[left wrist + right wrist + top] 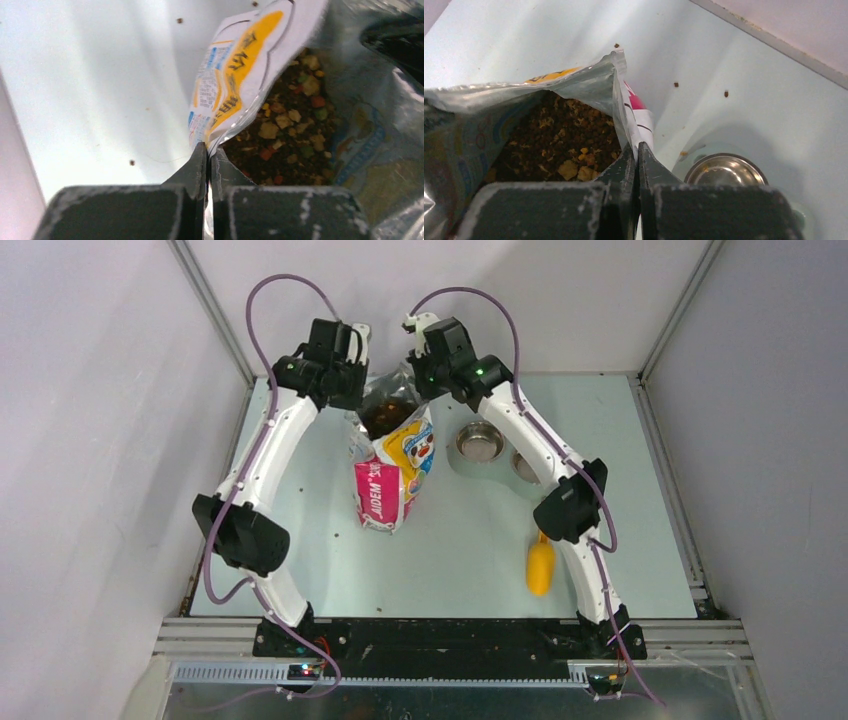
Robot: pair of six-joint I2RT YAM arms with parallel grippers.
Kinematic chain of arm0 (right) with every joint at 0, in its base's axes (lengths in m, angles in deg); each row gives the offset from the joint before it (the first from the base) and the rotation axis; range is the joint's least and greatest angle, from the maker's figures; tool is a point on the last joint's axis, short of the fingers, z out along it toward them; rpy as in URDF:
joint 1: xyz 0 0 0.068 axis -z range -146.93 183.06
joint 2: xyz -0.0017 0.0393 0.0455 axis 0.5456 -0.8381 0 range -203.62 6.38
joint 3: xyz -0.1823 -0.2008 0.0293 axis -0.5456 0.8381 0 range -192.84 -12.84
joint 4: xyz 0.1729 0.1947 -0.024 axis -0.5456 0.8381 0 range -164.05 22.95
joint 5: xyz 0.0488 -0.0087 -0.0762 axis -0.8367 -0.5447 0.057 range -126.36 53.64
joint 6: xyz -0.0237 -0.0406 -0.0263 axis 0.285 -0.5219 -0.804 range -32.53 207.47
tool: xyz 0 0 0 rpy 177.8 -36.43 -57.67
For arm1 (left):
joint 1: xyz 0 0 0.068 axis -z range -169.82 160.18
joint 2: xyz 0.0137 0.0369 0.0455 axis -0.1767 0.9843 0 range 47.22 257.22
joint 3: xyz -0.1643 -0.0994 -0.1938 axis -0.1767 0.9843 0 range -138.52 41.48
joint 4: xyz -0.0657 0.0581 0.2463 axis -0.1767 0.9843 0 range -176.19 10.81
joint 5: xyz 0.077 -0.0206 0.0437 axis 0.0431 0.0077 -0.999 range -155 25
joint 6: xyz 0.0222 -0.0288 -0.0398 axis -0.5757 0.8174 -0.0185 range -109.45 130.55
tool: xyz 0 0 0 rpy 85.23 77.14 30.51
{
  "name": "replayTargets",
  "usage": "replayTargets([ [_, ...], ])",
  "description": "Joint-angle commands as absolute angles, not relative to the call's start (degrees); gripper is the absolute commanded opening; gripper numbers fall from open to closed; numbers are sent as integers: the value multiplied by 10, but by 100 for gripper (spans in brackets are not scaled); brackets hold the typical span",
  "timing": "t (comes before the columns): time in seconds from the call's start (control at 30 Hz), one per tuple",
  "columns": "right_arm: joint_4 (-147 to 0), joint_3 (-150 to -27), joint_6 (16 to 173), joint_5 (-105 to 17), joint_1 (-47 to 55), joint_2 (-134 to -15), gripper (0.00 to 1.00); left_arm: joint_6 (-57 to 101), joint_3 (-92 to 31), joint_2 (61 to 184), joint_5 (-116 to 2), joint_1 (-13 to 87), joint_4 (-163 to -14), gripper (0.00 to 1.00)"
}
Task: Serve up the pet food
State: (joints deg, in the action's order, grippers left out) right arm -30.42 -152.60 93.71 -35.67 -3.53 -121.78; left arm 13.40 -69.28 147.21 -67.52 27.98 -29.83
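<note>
The cat-print bag [393,472] stands at the table's middle back with its mouth held wide. Dark-brown pet food [287,135] with tan, red and green bits fills it, also seen as pet food [554,140] in the right wrist view. My left gripper [208,150] is shut on the bag's left rim [235,80]. My right gripper [636,150] is shut on the bag's right rim [624,115]. From above, the left gripper [352,375] and right gripper [425,365] flank the bag's mouth.
A double steel bowl stand [490,447] sits right of the bag; one bowl [725,170] shows in the right wrist view. A yellow scoop [540,565] lies by the right arm. Stray pellets [676,84] dot the table. Walls close in behind and at the sides.
</note>
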Motion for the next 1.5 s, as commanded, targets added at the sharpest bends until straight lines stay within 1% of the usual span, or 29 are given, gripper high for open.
replayTargets([
  [0.0, -361, -1591, 889, -309, -40, -1182, 0, 108, -762, 1427, -809, 267, -345, 0],
  [0.1, -356, -1584, 879, -335, -41, -1171, 0, 87, -784, 1417, -791, 266, -353, 0],
  [0.13, -354, -1580, 879, -344, -40, -1169, 0, 84, -788, 1415, -746, 266, -351, 13],
  [0.17, -348, -1573, 882, -366, -41, -1164, 6, 84, -795, 1415, -718, 265, -340, 24],
  [0.2, -344, -1569, 884, -381, -40, -1162, 11, 86, -804, 1417, -653, 264, -330, 46],
  [0.23, -338, -1562, 891, -405, -40, -1157, 21, 96, -811, 1425, -607, 260, -306, 52],
  [0.27, -336, -1559, 894, -416, -39, -1152, 25, 113, -820, 1435, -601, 259, -294, 63],
  [0.3, -334, -1554, 900, -431, -39, -1150, 32, 138, -816, 1437, -596, 257, -280, 67],
  [0.33, -332, -1552, 902, -436, -37, -1147, 35, 143, -797, 1433, -596, 256, -280, 70],
  [0.37, -330, -1550, 907, -444, -38, -1145, 38, 145, -789, 1432, -598, 256, -280, 70],
  [0.5, -327, -1546, 918, -454, -39, -1142, 43, 151, -772, 1443, -587, 255, -260, 74],
  [0.63, -325, -1543, 923, -451, -41, -1148, 47, 150, -746, 1452, -579, 255, -260, 73],
  [0.73, -328, -1550, 933, -414, -42, -1164, 50, 142, -751, 1474, -569, 255, -273, 71],
  [0.77, -329, -1553, 933, -400, -43, -1174, 52, 141, -756, 1480, -569, 255, -278, 70],
  [0.87, -337, -1570, 921, -328, -46, -1196, 55, 133, -808, 1523, -571, 258, -295, 68],
  [0.97, -340, -1577, 915, -321, -44, -1217, 53, 122, -865, 1565, -581, 264, -306, 65],
  [1.0, -339, -1577, 915, -322, -42, -1220, 49, 113, -874, 1572, -584, 265, -307, 64],
  [1.03, -340, -1577, 915, -324, -41, -1224, 45, 110, -890, 1586, -587, 267, -305, 58],
  [1.07, -340, -1577, 911, -323, -41, -1225, 34, 108, -898, 1592, -601, 268, -303, 55],
  [1.1, -340, -1579, 908, -314, -41, -1227, 26, 101, -905, 1598, -612, 269, -300, 49],
  [1.13, -344, -1580, 902, -307, -41, -1228, 10, 94, -906, 1598, -631, 268, -299, 47],
  [1.2, -350, -1589, 894, -287, -40, -1229, 0, 87, -903, 1592, -656, 267, -299, 36],
  [1.23, -356, -1597, 888, -273, -40, -1228, 0, 86, -899, 1584, -672, 264, -298, 32],
  [1.27, -359, -1602, 886, -268, -38, -1227, 0, 85, -897, 1579, -681, 263, -300, 23],
  [1.3, -365, -1610, 884, -264, -38, -1226, 0, 84, -891, 1567, -703, 260, -304, 19],
  [1.33, -368, -1613, 882, -263, -36, -1224, 0, 84, -889, 1558, -716, 259, -306, 10],
  [1.4, -374, -1618, 879, -267, -34, -1217, 0, 87, -887, 1549, -746, 252, -312, 2],
  [1.43, -373, -1618, 880, -295, -32, -1214, 0, 89, -889, 1543, -757, 248, -315, 1],
  [1.47, -371, -1617, 882, -310, -28, -1209, 2, 88, -891, 1538, -754, 247, -315, 9],
])
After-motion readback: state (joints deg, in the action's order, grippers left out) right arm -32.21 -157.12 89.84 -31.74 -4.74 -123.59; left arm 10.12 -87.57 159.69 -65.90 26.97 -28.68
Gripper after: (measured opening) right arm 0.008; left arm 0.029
